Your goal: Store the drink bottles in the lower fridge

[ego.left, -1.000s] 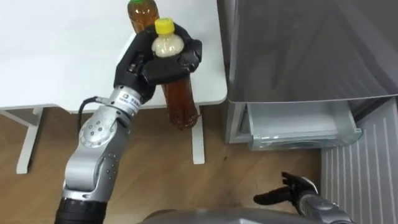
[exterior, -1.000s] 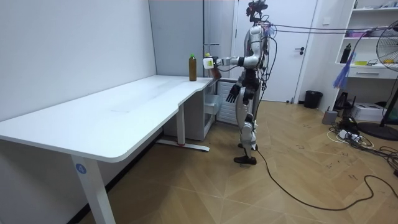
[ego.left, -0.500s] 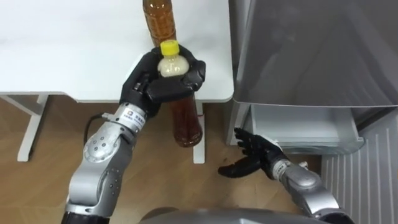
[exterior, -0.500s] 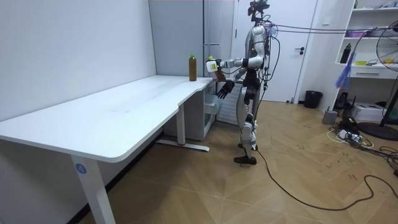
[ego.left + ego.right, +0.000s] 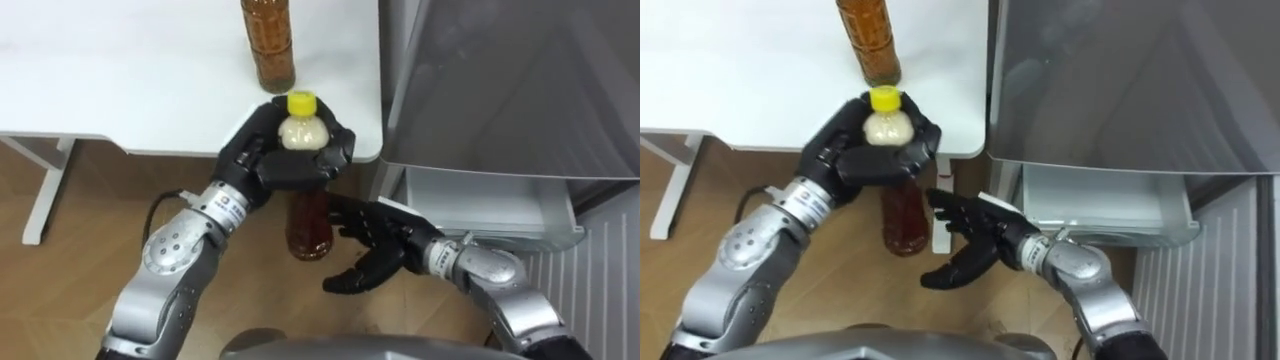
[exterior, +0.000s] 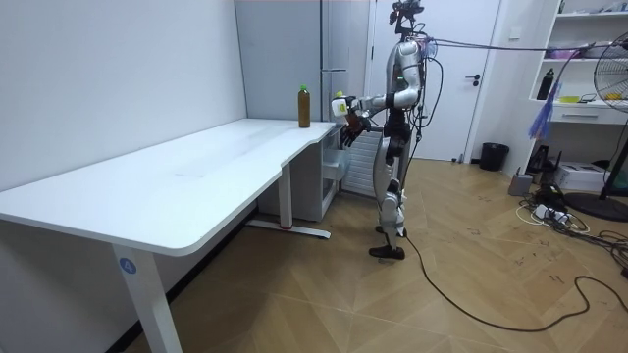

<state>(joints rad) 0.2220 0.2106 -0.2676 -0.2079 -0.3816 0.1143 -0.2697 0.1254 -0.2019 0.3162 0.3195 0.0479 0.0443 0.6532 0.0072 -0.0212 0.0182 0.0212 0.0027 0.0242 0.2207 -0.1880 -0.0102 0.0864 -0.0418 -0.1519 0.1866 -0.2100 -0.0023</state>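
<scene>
My left hand (image 5: 262, 165) is shut on the neck of a brown tea bottle (image 5: 310, 228) with a yellow cap, holding it upright in the air just off the white desk's corner. My right hand (image 5: 372, 252) is open, its fingers spread right beside the bottle's lower half; I cannot tell if they touch it. A second brown bottle (image 5: 268, 45) stands on the desk (image 5: 120, 80) behind. The grey fridge (image 5: 500, 80) is to the right, its lower drawer (image 5: 485, 205) pulled out. In the room view I stand between desk end and fridge, bottle (image 6: 340, 102) in front of me.
The desk's white leg (image 5: 40, 195) stands on the wooden floor at the left. A ribbed white panel (image 5: 600, 290) lies right of the drawer. In the room view, open wooden floor (image 6: 392, 294) spreads behind me.
My right hand has risen from low at my side to the bottle's lower half. The left hand has brought the bottle a little lower and nearer to me. The camera has shifted.
</scene>
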